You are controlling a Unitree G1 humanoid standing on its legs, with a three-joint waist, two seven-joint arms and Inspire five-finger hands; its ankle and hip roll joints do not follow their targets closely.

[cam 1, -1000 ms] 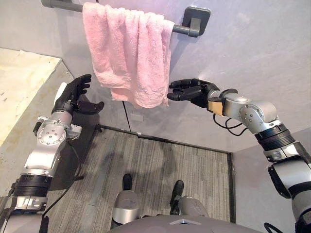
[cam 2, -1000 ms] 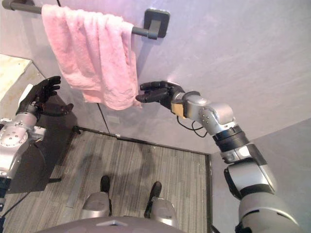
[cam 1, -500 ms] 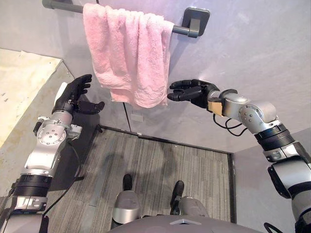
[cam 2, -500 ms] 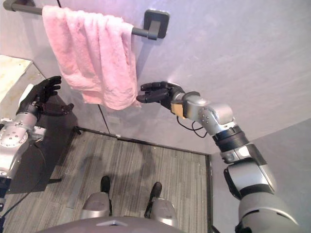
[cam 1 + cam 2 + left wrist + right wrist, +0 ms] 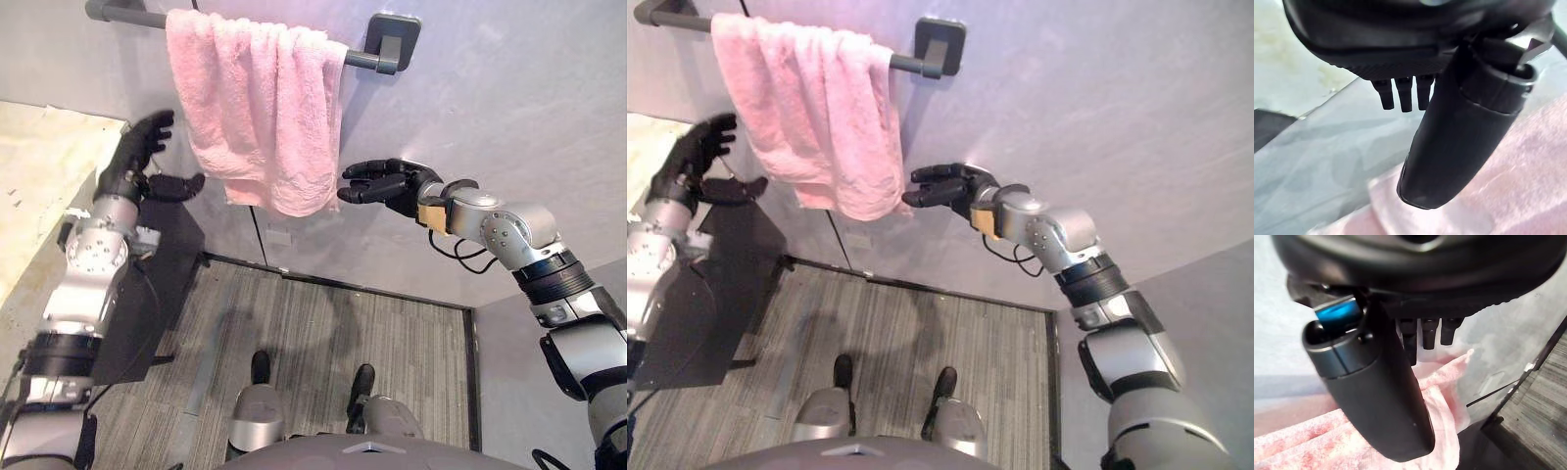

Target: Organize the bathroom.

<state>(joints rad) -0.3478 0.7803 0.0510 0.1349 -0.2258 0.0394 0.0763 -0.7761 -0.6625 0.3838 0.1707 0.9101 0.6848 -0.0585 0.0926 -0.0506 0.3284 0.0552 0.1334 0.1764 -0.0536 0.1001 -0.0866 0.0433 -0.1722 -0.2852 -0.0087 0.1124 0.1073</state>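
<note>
The grey wall [image 5: 509,88] fills most of the scene, with the striped floor [image 5: 323,343] below it. High on the wall runs a dark rail [image 5: 364,59], and a pink towel [image 5: 260,108] hangs over it in loose bunched folds, its lower edge uneven and dipping lowest on the robot's right. Below and to the left stands a dark cabinet [image 5: 147,294] next to a pale stone surface [image 5: 39,166].

Over the last second the left hand [image 5: 137,162] has lifted from beside the cabinet to just beside the towel's left edge, fingers spread apart and holding nothing; its wrist view shows pink cloth close past the thumb, though contact cannot be told. The right hand [image 5: 387,184] has stayed where it was, just beside the towel's lower right corner, fingers loosely extended and empty. So both hands now flank the towel, which suggests the step in hand is to take its two edges and straighten it on the rail.

There is open wall to the right of the towel and free rail between the cloth and the bracket [image 5: 392,39], so the towel could be spread that way. On the left the cabinet top and stone surface sit close below the left arm.
</note>
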